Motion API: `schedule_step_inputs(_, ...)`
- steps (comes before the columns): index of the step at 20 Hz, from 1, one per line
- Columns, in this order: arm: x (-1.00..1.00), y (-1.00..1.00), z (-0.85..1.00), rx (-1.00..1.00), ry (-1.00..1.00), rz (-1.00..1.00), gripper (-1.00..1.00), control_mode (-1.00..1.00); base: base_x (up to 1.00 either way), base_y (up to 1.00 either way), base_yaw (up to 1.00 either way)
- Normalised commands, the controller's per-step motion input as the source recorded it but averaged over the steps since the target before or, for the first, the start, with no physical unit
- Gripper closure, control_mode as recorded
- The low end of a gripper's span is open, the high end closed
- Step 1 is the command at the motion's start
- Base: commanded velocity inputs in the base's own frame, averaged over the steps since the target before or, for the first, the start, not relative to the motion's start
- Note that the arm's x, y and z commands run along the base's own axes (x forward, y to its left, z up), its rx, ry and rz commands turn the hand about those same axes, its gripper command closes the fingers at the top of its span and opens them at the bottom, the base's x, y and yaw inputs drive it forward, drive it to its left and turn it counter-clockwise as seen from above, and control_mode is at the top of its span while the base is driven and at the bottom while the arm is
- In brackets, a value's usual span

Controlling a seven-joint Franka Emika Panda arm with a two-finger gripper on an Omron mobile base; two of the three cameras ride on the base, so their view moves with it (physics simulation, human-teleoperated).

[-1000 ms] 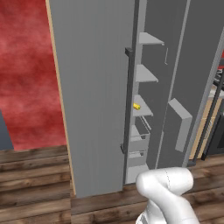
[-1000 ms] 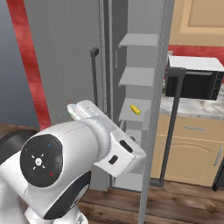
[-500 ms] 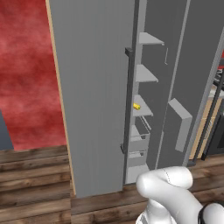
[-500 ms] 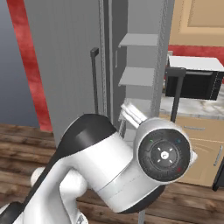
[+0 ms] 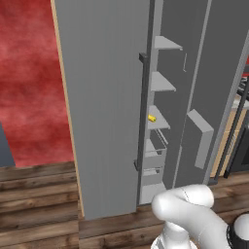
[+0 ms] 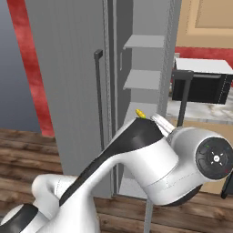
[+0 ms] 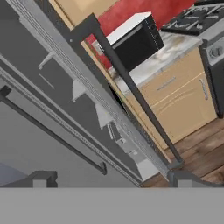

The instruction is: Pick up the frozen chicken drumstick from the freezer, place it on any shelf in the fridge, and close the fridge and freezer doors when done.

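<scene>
Between the fingertips: nothing; the gripper [image 7: 111,180] has its jaws spread wide and holds nothing.
Ahead of the jaws: the open freezer [image 5: 168,97], with its freezer door [image 5: 221,73] swung out to the right.
Freezer shelves: short and narrow, stacked; a small yellow lump [image 5: 151,117] sits around the middle of the third one down.
Freezer drawers [image 5: 154,156]: two clear bins below the shelves; contents too dim to read.
Door bin [image 5: 199,141]: grey pocket on the inner face of the freezer door; I cannot tell what it holds.
Frozen chicken drumstick: probably the yellow lump, in plain view on the third freezer shelf.
Handling, as I judge it: light, rock-stiff, likely frost-slick; grip across the thick end, jaws square to it.
Fridge door [image 5: 102,97]: wide plain panel left of the freezer, covering the broad shelves.
Far right: a microwave [image 6: 202,79] on the counter.
</scene>
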Motion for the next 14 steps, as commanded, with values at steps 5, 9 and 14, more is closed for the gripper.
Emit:
schedule_step_inputs(5,0.60,-0.51,-0.36,0.01,0.00,0.10,-1.00,-1.00,0.00,0.00,0.00)
schedule_step_inputs(9,0.66,-0.55,-0.30,0.00,0.00,0.08,-1.00,-1.00,0.00,0.00,0.00)
schedule_step_inputs(14,0.61,-0.54,-0.30,0.00,0.00,0.06,-1.00,-1.00,0.00,0.00,0.00)
